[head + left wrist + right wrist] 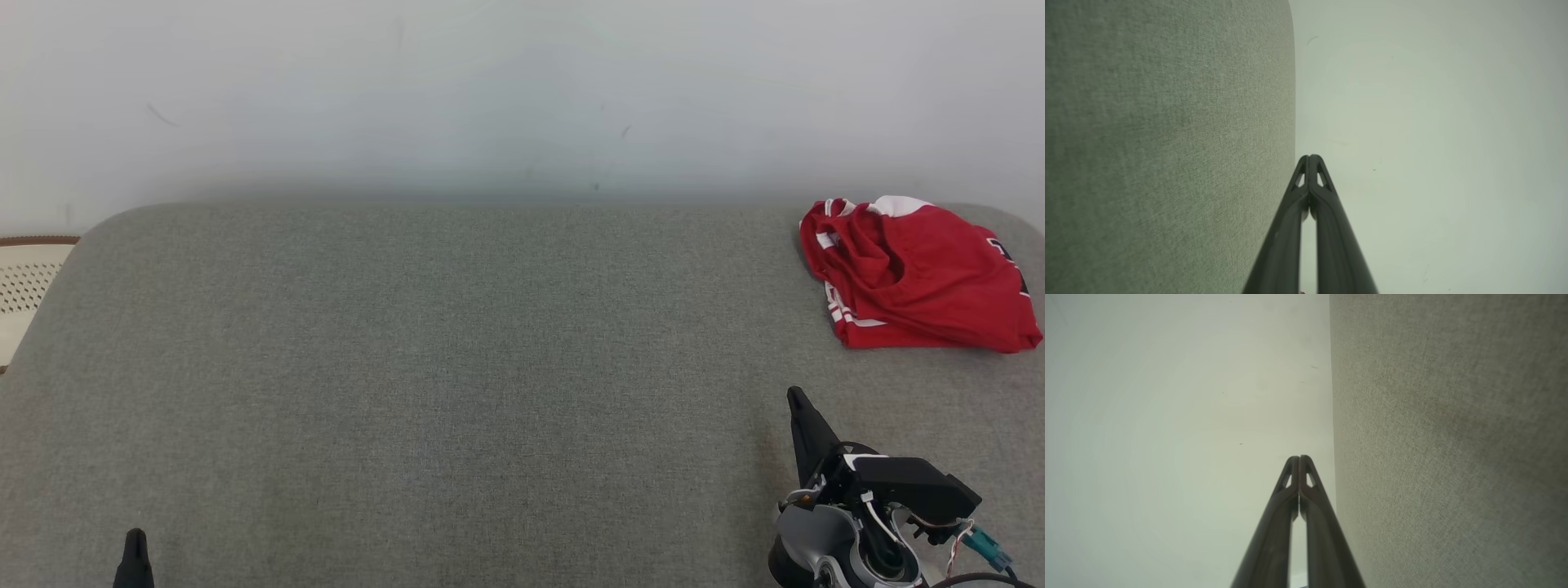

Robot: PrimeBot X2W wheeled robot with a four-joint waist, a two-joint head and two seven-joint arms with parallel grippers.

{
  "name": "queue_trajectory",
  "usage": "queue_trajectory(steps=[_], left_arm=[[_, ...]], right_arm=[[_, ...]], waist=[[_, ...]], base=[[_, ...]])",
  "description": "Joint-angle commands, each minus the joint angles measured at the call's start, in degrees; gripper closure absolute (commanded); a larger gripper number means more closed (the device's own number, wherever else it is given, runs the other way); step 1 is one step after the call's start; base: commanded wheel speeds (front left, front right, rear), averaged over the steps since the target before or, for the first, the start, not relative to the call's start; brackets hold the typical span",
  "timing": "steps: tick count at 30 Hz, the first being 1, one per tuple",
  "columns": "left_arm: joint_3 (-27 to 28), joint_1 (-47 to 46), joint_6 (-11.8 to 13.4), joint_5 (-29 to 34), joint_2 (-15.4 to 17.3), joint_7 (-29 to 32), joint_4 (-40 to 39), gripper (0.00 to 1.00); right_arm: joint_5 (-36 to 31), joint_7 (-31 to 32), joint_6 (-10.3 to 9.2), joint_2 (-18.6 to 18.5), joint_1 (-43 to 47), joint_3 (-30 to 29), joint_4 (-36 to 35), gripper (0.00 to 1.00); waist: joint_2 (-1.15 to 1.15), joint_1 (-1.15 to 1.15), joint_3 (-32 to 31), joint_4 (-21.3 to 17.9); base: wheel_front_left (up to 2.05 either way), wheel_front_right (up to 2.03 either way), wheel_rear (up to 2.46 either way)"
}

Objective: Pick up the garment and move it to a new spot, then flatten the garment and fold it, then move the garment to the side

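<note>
Garment (914,278), a loosely bunched red jersey, lies at the far right of the grey surface (457,367), the right claw (794,398) closed and empty just nearer, the left claw (135,539) closed at the near left; pinching one loose layer could drag it into a tangle.

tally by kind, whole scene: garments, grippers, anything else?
Red garment with white trim, crumpled: 1
Grippers with dark fingers, both shut: 2 (left gripper, right gripper)
Grey fabric-covered surface: 1
Cream perforated object with brown rim, at the left edge: 1
Total: 5
</note>
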Motion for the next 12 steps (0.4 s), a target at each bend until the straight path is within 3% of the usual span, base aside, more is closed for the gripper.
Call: queue_trajectory(steps=[1, 12], left_arm=[[0.26, 0.10, -0.14, -0.50, -0.04, 0.18, 0.06, 1.00], [0.25, 0.10, -0.14, -0.51, -0.04, 0.17, 0.06, 1.00]], right_arm=[[0.44, -0.13, 0.02, 0.14, 0.00, 0.11, -0.03, 1.00], [0.45, -0.13, 0.02, 0.14, 0.00, 0.11, -0.03, 1.00]], waist=[[0.00, 0.00, 0.00, 0.00], [0.00, 0.00, 0.00, 0.00]], base=[[0.00, 0.00, 0.00], [0.00, 0.00, 0.00]])
